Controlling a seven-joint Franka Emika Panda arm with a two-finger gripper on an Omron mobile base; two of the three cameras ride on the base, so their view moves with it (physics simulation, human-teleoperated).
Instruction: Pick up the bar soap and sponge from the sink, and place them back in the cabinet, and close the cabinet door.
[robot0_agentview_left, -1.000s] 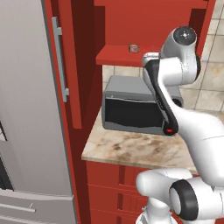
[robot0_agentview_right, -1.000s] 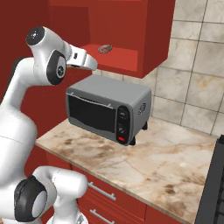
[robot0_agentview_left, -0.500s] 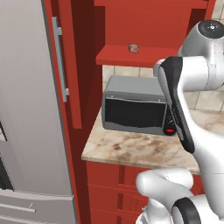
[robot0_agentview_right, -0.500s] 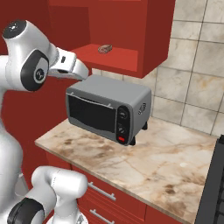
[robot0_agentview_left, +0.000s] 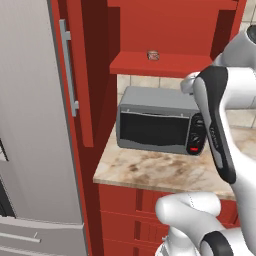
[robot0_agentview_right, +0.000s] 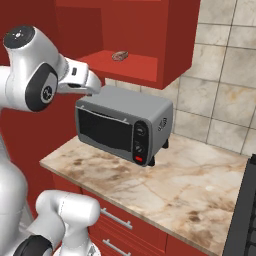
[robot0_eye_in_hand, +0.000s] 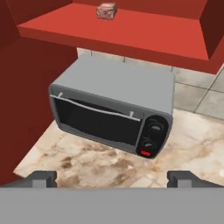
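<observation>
Hovering my hand (robot0_eye_in_hand: 112, 178), fingers wide apart and empty, above the bench (robot0_eye_in_hand: 87, 164). The soap (robot0_eye_in_hand: 106, 10) lies on the cabinet (robot0_eye_in_hand: 131, 30) shelf, above the oven (robot0_eye_in_hand: 113, 109).

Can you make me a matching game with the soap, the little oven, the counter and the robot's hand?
Things:
1. bar soap
2. toaster oven
3. counter
4. hand

Descriptions:
A. grey, with two round knobs
B. open, holding nothing
C. lying on the red cabinet shelf
D. brown-and-cream marbled stone

Pairs: 1-C, 2-A, 3-D, 4-B
</observation>
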